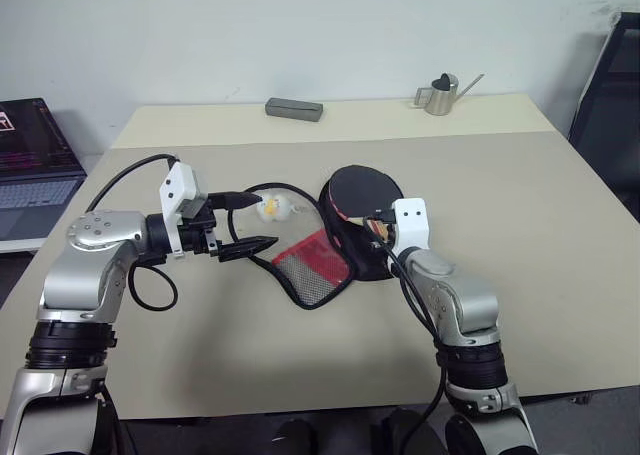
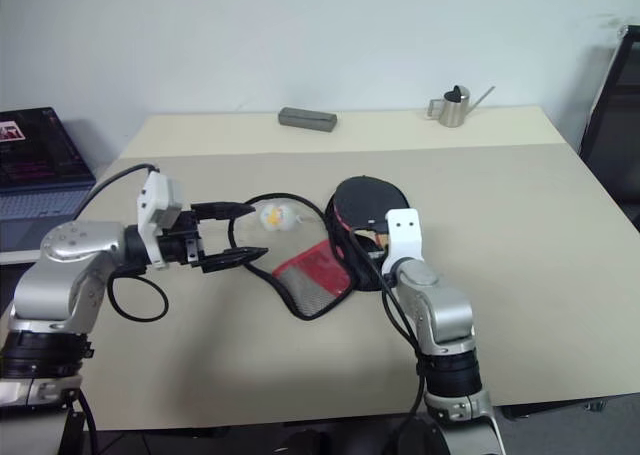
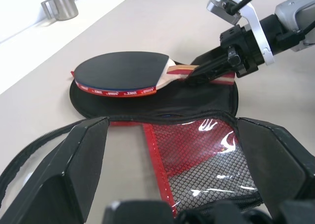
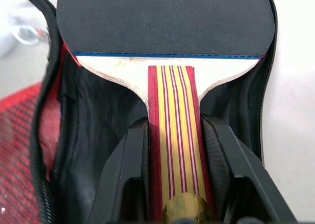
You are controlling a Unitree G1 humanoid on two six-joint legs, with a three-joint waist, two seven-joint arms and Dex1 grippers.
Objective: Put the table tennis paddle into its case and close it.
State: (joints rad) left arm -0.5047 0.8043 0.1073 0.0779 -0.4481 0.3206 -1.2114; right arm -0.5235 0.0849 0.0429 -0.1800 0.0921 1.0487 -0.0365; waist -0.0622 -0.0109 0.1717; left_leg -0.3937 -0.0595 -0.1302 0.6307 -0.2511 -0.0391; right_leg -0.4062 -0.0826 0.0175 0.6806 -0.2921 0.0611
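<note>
The case (image 1: 345,250) lies open in the middle of the table, its red mesh flap (image 1: 312,265) folded out toward me. Beside it on the table lies its white-yellow duck charm (image 1: 272,208). The table tennis paddle (image 1: 362,190) sits over the case's black half (image 3: 224,93), blade pointing away from me. My right gripper (image 4: 174,123) is shut on the paddle's striped handle (image 4: 172,101). To the left of the case, my left gripper (image 1: 262,221) stands open and empty, its fingers (image 3: 83,155) pointing at the mesh flap with the duck charm close by.
A grey block (image 1: 294,108) and a small metal watering can (image 1: 440,95) stand at the table's far edge. A laptop (image 1: 35,165) sits on a lower surface to the left. A dark chair frame (image 1: 612,95) rises at the right.
</note>
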